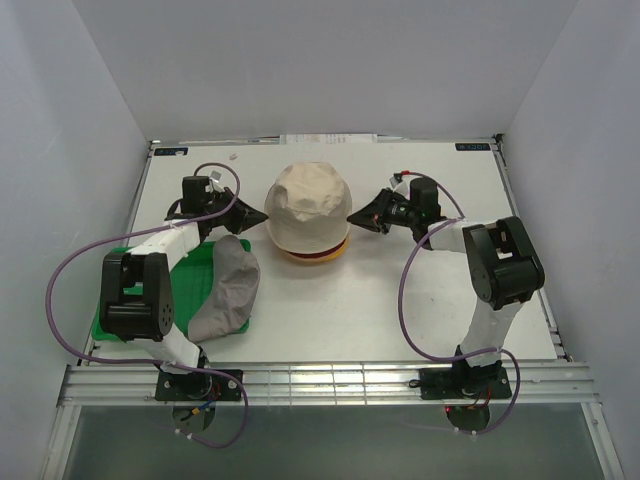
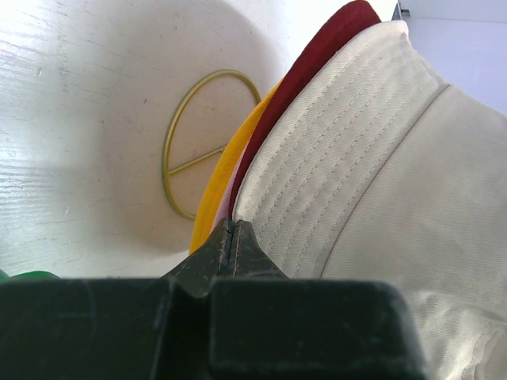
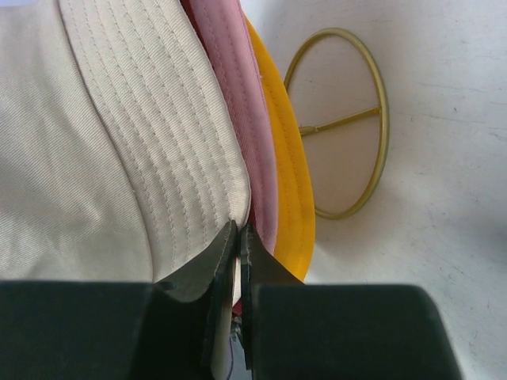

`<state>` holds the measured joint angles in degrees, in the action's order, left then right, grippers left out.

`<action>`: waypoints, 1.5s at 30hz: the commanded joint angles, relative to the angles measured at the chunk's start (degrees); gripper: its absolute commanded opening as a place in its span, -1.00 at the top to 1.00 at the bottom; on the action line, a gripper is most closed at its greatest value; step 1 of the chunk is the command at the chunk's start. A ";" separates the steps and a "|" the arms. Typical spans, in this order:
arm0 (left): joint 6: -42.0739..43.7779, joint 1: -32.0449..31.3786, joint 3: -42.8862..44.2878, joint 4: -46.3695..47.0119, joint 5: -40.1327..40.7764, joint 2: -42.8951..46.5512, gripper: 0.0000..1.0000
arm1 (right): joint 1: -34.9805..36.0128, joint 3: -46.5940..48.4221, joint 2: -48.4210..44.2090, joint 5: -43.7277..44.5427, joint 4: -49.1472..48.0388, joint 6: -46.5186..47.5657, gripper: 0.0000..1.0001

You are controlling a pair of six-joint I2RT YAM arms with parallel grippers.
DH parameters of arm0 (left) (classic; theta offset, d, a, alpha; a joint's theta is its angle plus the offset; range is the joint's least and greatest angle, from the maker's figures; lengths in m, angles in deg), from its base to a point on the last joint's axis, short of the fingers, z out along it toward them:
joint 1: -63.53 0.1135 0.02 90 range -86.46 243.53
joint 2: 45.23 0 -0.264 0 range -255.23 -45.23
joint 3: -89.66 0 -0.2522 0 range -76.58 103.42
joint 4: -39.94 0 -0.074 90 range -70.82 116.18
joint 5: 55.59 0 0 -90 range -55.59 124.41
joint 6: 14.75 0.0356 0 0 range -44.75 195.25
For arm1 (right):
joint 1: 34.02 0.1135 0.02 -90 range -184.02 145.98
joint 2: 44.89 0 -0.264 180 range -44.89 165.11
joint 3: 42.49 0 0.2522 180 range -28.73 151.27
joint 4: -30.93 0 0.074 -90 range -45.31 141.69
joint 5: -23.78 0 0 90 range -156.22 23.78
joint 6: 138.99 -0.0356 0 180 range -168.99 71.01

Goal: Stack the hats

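Observation:
A cream hat (image 1: 308,205) tops the stack mid-table, over dark red (image 2: 317,55), pink (image 3: 238,95) and yellow (image 3: 289,174) brims. My left gripper (image 1: 263,216) is at the stack's left side. Its jaws are shut, pinched on the very edge of the cream brim (image 2: 333,142). On the stack's right side my right gripper (image 1: 352,218) is shut on the cream brim (image 3: 166,134), with cream fabric between its fingers. A grey hat (image 1: 228,288) lies limp at the front left, apart from both grippers.
The gold wire stand's ring base (image 2: 195,162) (image 3: 341,123) shows under the stack. A green tray (image 1: 108,312) lies at the front left, partly under the grey hat and the left arm. White walls close in the table on three sides.

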<state>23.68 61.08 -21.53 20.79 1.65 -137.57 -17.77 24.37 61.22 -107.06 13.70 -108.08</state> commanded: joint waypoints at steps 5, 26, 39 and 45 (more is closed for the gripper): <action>4.46 0.44 -1.26 -6.39 6.39 -1.80 1.00 | -0.25 -0.81 3.06 3.22 9.44 5.74 0.84; 10.52 0.53 11.39 -14.12 4.45 3.47 -0.07 | -0.25 13.51 -2.48 1.90 20.61 7.58 0.15; 20.97 0.52 17.81 -29.49 21.14 16.47 -0.32 | -2.54 9.04 -9.24 3.84 23.42 9.95 -0.11; 25.99 0.35 12.64 -36.79 25.99 27.62 -0.32 | -2.89 6.14 -15.13 4.98 26.14 13.12 -0.13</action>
<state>45.17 61.34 -6.45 -9.59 23.29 -115.71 -20.59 31.54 50.07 -102.86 38.53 -97.94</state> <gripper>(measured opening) 0.657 0.562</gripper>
